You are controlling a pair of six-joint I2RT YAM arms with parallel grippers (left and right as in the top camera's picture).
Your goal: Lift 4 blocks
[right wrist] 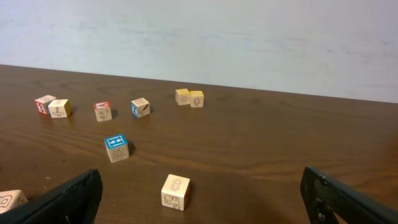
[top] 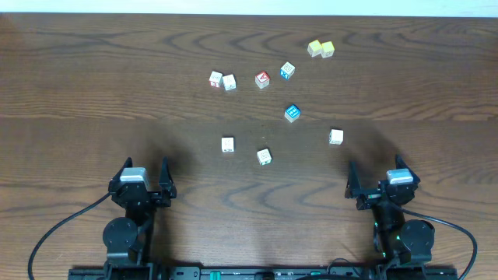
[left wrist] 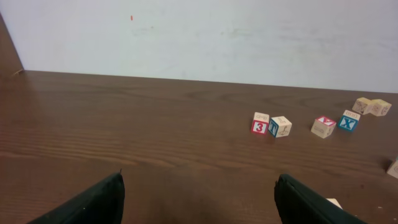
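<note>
You are seeing both jaws gaping wide and empty: the left gripper (top: 145, 169) is sitting at the table's (top: 93, 93) 7 o'clock, the right gripper (top: 376, 173) at 5. The blue block (top: 292, 113) is lying near the middle, the first cream block (top: 227, 145) at its 8 o'clock, the second cream block (top: 264, 157) at 7, the third cream block (top: 335, 137) at 4.

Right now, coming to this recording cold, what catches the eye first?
Small toy blocks lie scattered over the middle of the dark wooden table; the bright blue block stands out, with a yellow pair farthest back. The left gripper and right gripper sit open and empty at the near edge.
</note>
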